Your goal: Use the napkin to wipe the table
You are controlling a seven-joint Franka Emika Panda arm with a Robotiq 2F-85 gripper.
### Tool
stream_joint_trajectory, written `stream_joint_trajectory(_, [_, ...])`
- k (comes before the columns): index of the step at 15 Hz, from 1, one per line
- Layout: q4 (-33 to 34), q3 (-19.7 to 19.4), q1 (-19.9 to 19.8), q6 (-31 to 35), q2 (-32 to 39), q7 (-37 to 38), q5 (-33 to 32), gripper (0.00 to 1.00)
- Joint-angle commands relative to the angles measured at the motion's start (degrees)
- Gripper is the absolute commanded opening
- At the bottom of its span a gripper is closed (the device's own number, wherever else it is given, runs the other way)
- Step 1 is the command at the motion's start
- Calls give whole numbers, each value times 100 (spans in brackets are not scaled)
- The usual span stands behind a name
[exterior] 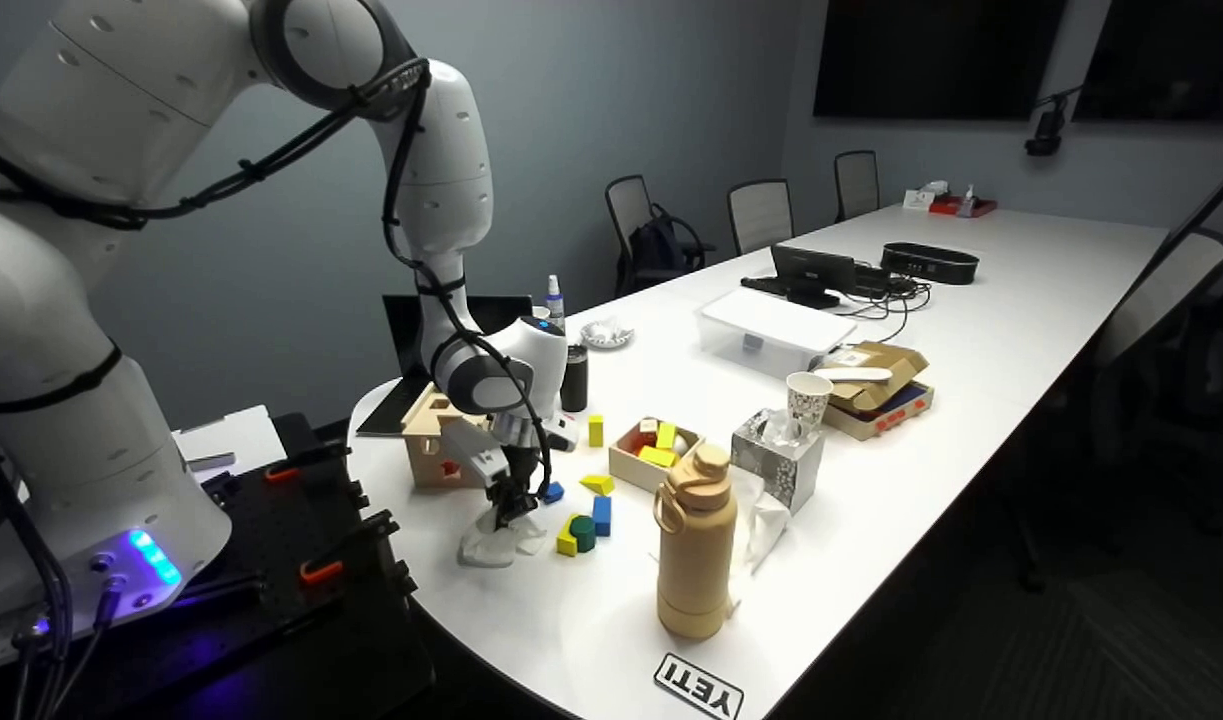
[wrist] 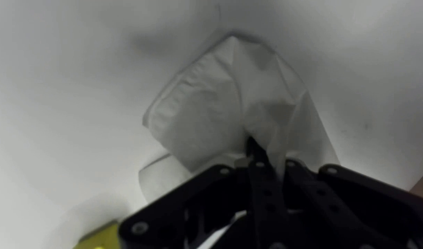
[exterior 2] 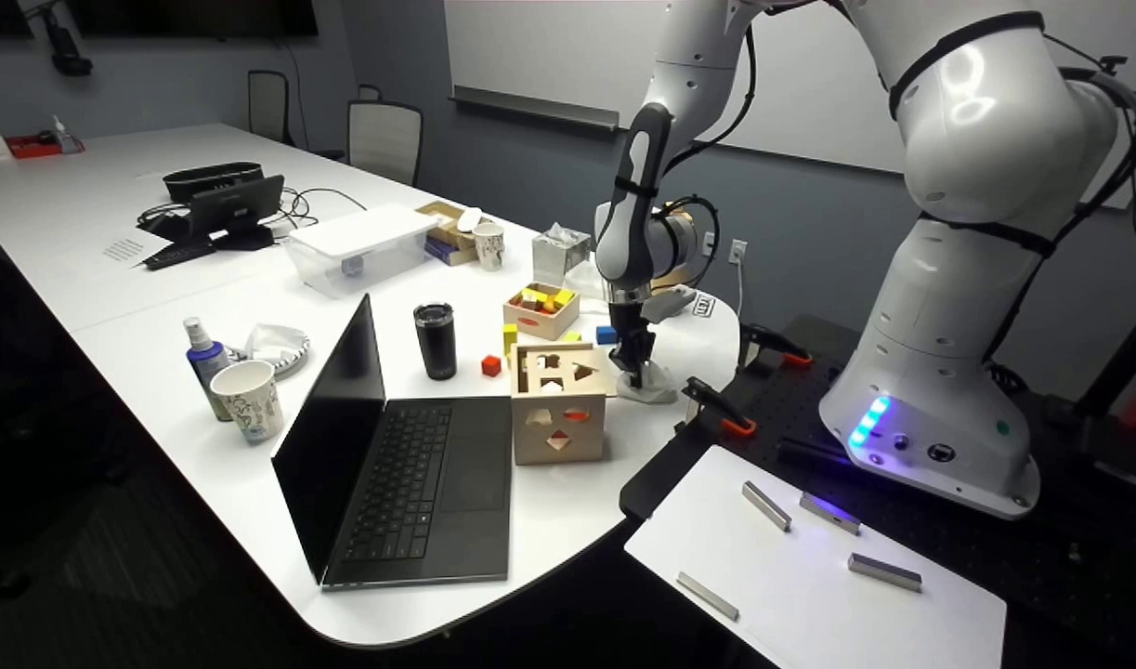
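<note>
The table (exterior: 1031, 310) is long, glossy and white with a rounded near end; it also shows in the wrist view (wrist: 52, 131). The white crumpled napkin (exterior: 486, 546) lies spread on the table near that rounded end, and it shows in an exterior view (exterior 2: 656, 387) and in the wrist view (wrist: 208, 121). My gripper (exterior: 506, 512) points down at the napkin in both exterior views. In the wrist view its black fingers (wrist: 266, 155) are closed together with a fold of the napkin pinched between them. One fingertip is partly covered by the napkin.
Yellow, green and blue blocks (exterior: 582, 533) lie beside the napkin. A wooden shape-sorter box (exterior 2: 558, 423) and a laptop (exterior 2: 419, 465) stand close by. A wooden tray of blocks (exterior: 631, 470), a tan bottle (exterior: 695, 550), a tissue box (exterior: 776, 465) and a black tumbler (exterior 2: 436, 342) stand farther along.
</note>
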Motion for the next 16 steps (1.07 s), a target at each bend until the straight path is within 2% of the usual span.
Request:
stream_joint_trajectory(1, [107, -840, 913, -249, 205, 905, -19, 1])
stream_joint_trajectory(2, [134, -1012, 1099, -257, 254, 1105, -42, 1])
stream_joint_trajectory(4, [175, -1099, 1193, -203, 336, 1208, -34, 1])
stream_joint_trajectory(12, [166, -1172, 1245, 685, 381, 1156, -59, 1])
stream_joint_trajectory(16, [260, -833, 907, 888, 411, 835, 2, 1])
